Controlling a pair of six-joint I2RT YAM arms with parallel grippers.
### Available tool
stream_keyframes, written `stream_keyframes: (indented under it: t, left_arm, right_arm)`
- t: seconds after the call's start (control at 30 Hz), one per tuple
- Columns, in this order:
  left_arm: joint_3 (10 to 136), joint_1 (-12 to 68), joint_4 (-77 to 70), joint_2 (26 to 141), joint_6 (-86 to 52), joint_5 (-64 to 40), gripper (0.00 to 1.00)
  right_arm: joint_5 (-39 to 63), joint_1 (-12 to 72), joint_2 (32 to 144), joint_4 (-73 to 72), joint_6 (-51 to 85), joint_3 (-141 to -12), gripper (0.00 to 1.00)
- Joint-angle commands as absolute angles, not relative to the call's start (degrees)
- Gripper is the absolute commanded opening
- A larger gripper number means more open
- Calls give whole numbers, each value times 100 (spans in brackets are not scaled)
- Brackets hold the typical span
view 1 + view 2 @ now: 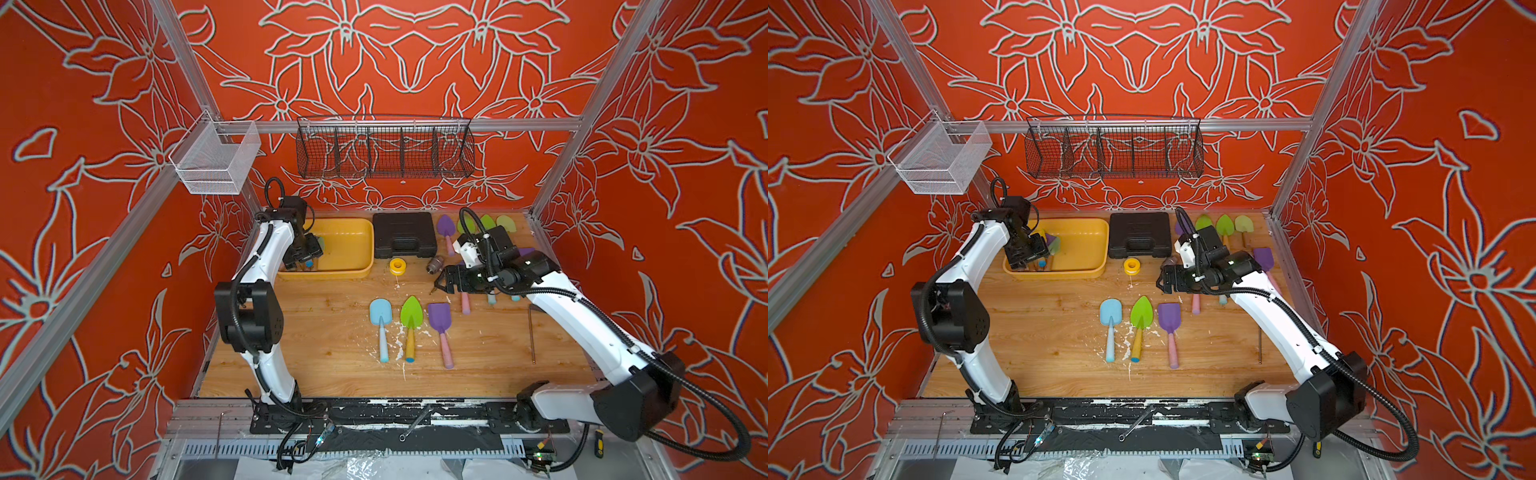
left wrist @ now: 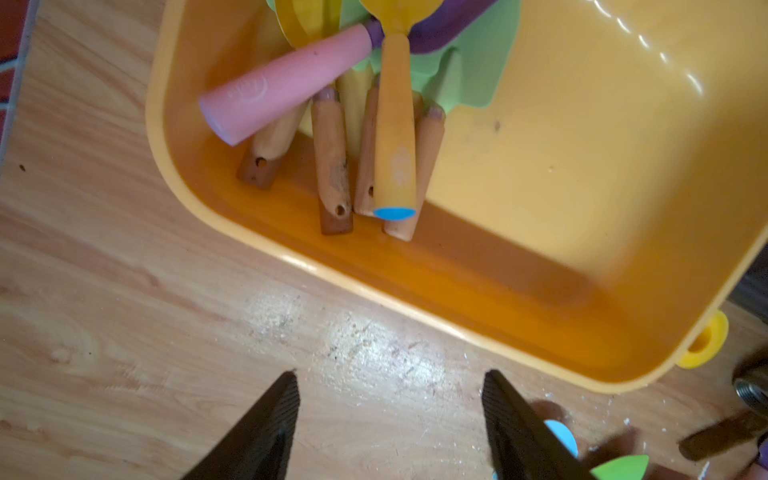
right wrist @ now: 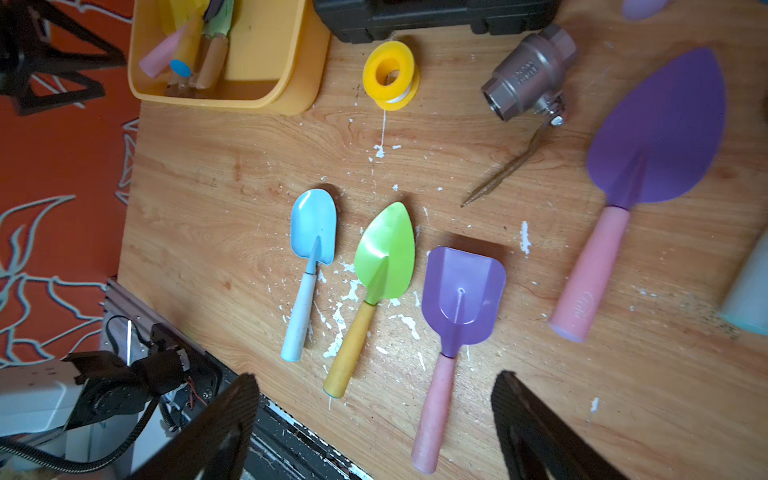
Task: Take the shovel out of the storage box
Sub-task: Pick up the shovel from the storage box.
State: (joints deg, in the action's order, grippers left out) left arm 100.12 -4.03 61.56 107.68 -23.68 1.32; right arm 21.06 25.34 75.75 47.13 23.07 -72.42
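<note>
The yellow storage box (image 1: 366, 249) (image 1: 1101, 249) stands at the back left of the table. Several shovels lie piled in its left end: one with a pink handle (image 2: 282, 87), one with a yellow, blue-capped handle (image 2: 395, 137), and wooden-handled ones (image 2: 330, 153) under green blades. My left gripper (image 1: 305, 255) (image 2: 390, 374) hovers over the box's front left corner, open and holding nothing. My right gripper (image 1: 438, 286) (image 3: 376, 376) hangs open and empty above the table's right middle. The box (image 3: 291, 83) shows far off in the right wrist view.
Blue (image 1: 380, 316), green (image 1: 411, 316) and purple (image 1: 440, 316) shovels lie in a row mid-table. A black tool case (image 1: 405, 235), yellow tape roll (image 1: 400, 266) and metal valve (image 1: 435, 264) sit behind them. More shovels (image 1: 446, 228) lie back right. Wire baskets (image 1: 384, 149) hang on the wall.
</note>
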Motion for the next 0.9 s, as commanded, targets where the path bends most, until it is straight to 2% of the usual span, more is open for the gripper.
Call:
stream_keyframes:
  t: [0.0,0.07,0.47,0.6,0.7,0.87]
  left_arm:
    - [10514,-570,6147,11270,-2139,73,70]
    - [10809,-677,6200,11620,-2155,2,69]
    - [11732,-791,5989,13004,-2290,-605,62]
    - [11639,-796,5872,13042,-2296,-694,48]
    - [11575,-801,5966,13064,-2258,-541,44]
    - [11382,-800,5906,12942,-2179,-439,29]
  right_arm:
    - [2555,2514,7705,4498,2447,-7417,90]
    - [2701,2522,7764,4414,2493,-7427,97]
    - [2808,2854,8159,4135,2542,-7845,98]
    - [2760,2860,8291,4214,2444,-8018,97]
    - [2761,2865,8365,4244,2378,-8109,97]
    - [2738,2863,8487,4341,2248,-8284,97]
